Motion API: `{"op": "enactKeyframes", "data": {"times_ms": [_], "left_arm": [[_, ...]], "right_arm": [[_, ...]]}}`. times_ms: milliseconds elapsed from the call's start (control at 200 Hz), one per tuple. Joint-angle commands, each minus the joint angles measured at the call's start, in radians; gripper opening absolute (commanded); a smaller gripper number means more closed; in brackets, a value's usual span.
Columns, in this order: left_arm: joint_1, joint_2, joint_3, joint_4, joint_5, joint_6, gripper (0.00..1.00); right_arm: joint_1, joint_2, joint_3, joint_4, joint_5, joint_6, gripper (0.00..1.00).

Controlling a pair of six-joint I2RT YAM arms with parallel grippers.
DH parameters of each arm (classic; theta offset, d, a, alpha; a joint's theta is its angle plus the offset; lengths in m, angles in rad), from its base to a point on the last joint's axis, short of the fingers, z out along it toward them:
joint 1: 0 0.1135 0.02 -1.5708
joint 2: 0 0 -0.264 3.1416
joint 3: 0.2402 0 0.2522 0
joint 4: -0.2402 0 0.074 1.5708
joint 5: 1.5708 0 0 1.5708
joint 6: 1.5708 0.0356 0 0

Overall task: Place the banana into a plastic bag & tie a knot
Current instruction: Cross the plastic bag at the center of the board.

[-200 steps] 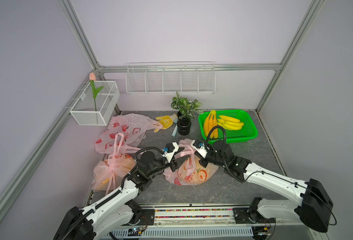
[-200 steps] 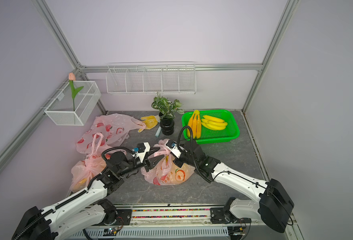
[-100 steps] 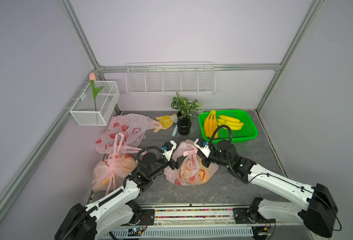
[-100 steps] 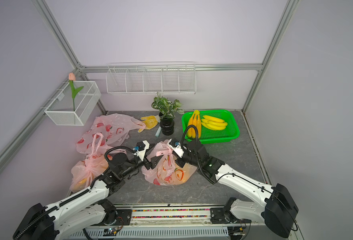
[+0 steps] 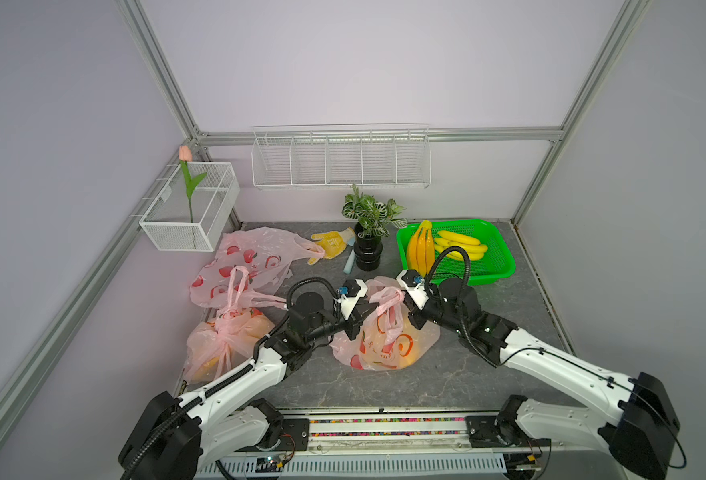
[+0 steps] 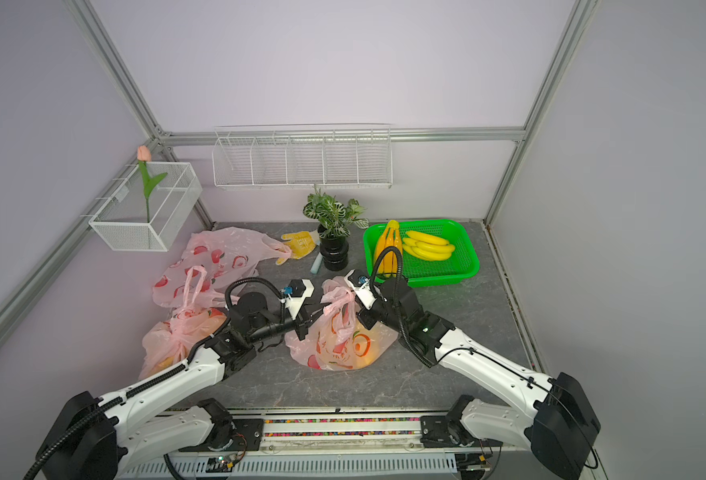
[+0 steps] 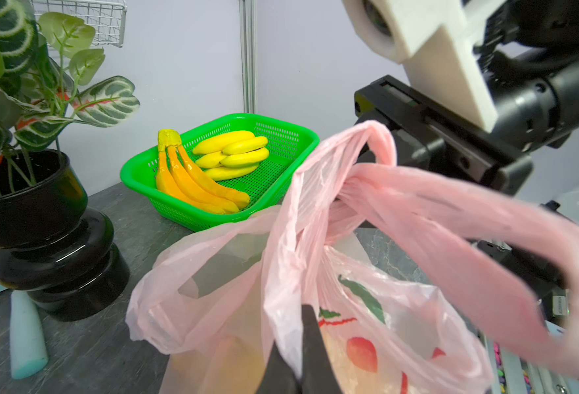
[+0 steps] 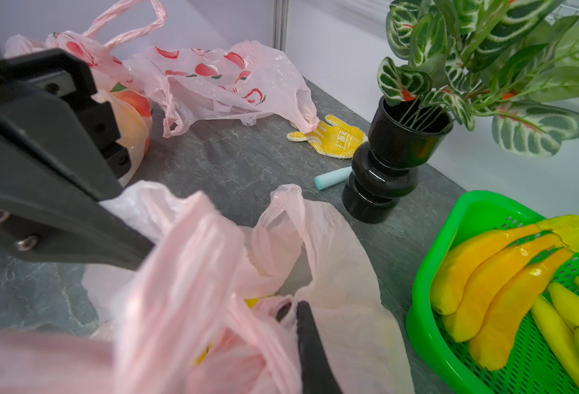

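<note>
1. The plastic bag [image 5: 384, 340] sits mid-bench [image 5: 447, 386], with the banana [image 5: 407, 358] showing yellow inside it.
2. The left jaws pinch its pink handle film tight.
3. The right jaws clamp its film opposite.

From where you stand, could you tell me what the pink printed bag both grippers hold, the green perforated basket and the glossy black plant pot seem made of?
Pink printed bag: thin plastic film, semi-sheer and crinkled; contents show through.
Green perforated basket: shiny moulded plastic with regular holes.
Black plant pot: glossy with sharp highlights; glazed ceramic or hard plastic, unclear which.
</note>
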Motion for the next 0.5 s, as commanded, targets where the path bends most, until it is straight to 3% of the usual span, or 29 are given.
{"op": "enactKeyframes", "data": {"times_ms": [0,165,340,495], "left_arm": [[0.003,-0.028,-0.039,0.023,0.043,-0.071,0.0],[-0.009,-0.023,-0.042,0.017,0.102,-0.107,0.0],[-0.083,0.074,0.014,-0.008,0.16,-0.106,0.0],[-0.131,0.159,0.039,0.087,0.194,-0.152,0.0]], "right_arm": [[-0.014,-0.005,0.021,0.02,0.065,0.035,0.07],[-0.014,-0.009,0.025,0.061,0.051,0.085,0.06],[-0.014,-0.022,0.005,0.157,-0.025,0.169,0.06],[-0.017,-0.026,-0.006,0.247,-0.084,0.229,0.07]]}}
